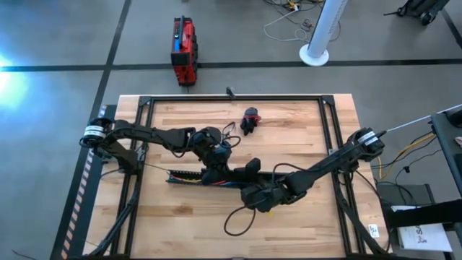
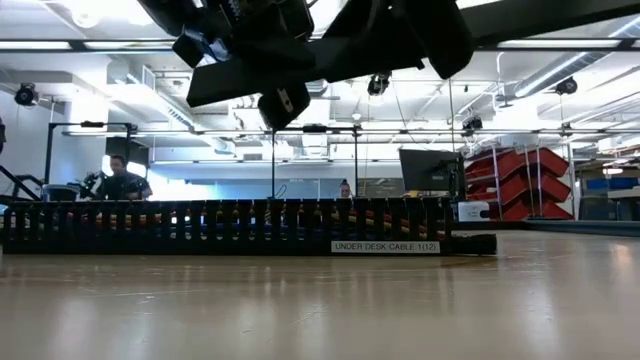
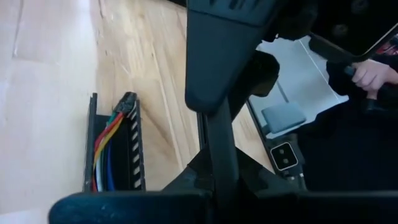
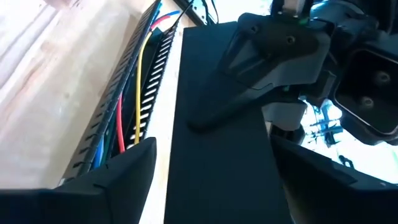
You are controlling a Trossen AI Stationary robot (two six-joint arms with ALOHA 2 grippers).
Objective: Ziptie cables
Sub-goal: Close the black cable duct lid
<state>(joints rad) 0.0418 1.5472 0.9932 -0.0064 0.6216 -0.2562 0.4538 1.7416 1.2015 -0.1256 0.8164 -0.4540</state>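
The landmark here is the long black slotted duct [image 1: 198,175] lying lengthwise on the wooden desk [image 1: 289,137]. The cables [image 4: 138,81] lie inside this duct, running along its channel: red, yellow and blue strands show between the comb teeth in the right wrist view, and in the left wrist view the same bundle [image 3: 104,149] (orange, green, red and blue there) ends at one open end of the duct, well inside its walls.

The left claw [image 1: 215,160] hangs directly over the duct, about midway along it, with its fingers pressed together and nothing visible between them. The right claw [image 1: 254,189] is in the air by the duct's middle part, close to the left claw; its fingers [image 4: 118,171] stand wide apart, and they hold nothing that can be seen.

The flat black shape between the right claw's fingers is part of the left claw. In the low view the duct [image 2: 225,226] carries a white label [image 2: 385,246] near one end. A small red-and-black lump [image 1: 250,119] rests on the desk well apart from the duct.
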